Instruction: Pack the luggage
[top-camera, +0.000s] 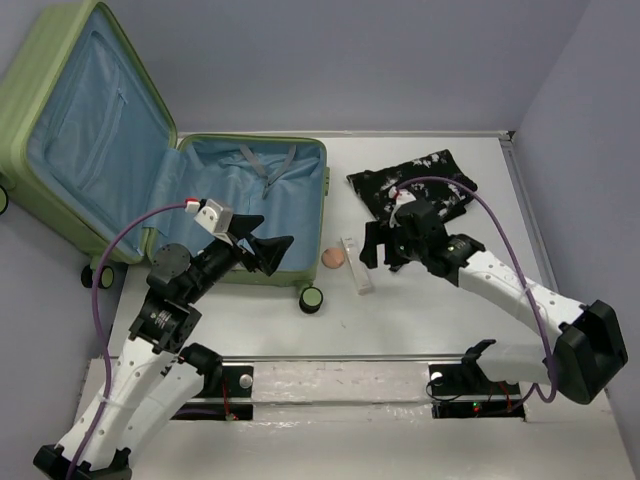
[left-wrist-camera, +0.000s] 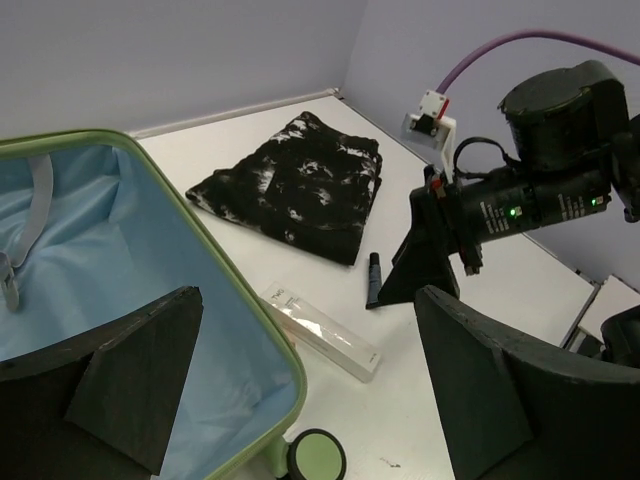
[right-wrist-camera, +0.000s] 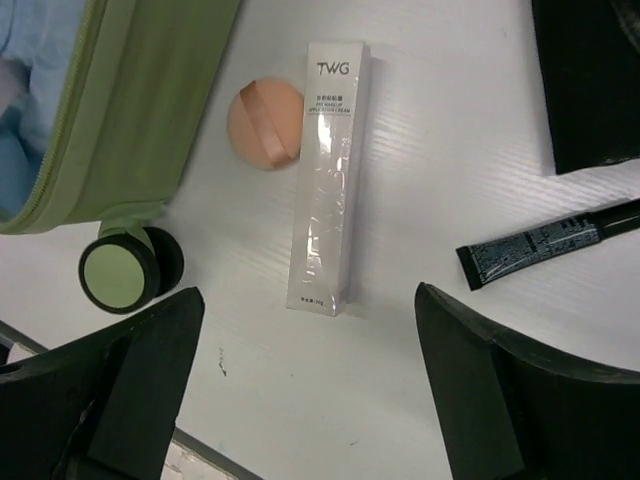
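Near the middle of the desk, just off the near right corner of the luggage, my right tool hangs over a long white carton with its jaws spread wide and nothing in them. The luggage lies open toward the far left corner of the desk, its lid propped up at the left and the blue-lined base flat. My left tool hovers over the near edge of that base, also wide open and empty.

I judge the step in hand to be picking up the carton. Its long side already runs between my fingers, so closing should take it across the narrow width with no wrist turn. I would drop straight down, centred over the carton's middle or a little toward its near end. A peach sponge puff sits right against the carton's left edge at the far end, and a finger landing there could catch it. The left finger also has to clear the luggage's wheel.

The carton looks glossy, so I would seat the pads low and close firmly before lifting. A black tube and a patterned cloth lie off to the right, out of the way.
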